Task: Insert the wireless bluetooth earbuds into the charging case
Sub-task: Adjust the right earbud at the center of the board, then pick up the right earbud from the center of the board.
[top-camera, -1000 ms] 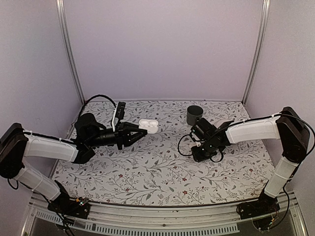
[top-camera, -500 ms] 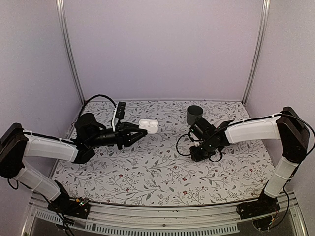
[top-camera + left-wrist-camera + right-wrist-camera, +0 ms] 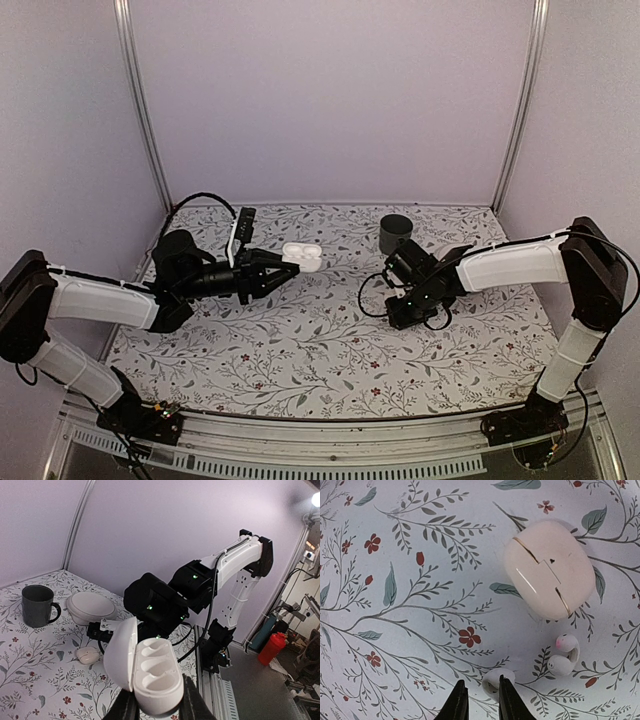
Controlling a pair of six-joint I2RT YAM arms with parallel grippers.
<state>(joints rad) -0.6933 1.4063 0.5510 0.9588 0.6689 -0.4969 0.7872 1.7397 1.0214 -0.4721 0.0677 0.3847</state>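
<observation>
Right end effector (image 3: 480, 700): picking earbud (image 3: 491, 682), can't tell if gripped
Left end effector (image 3: 159, 710): clamped on open case (image 3: 150, 672)
Next: lift, seat it

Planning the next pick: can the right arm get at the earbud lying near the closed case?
Probably yes: that earbud lies uncovered, apart from the closed case, close beside the right pincer, with nothing between them.

Table (image 3: 395, 555): white, printed with grey-green leaf sprigs and small red flowers
Charging case (image 3: 150, 672): white
Closed case (image 3: 549, 575): pale cream, thin tan seams
Loose earbud (image 3: 564, 655): white, pink tip
Pinched earbud (image 3: 491, 680): white
Mug (image 3: 36, 605): dark grey
Bowl (image 3: 91, 607): white
</observation>
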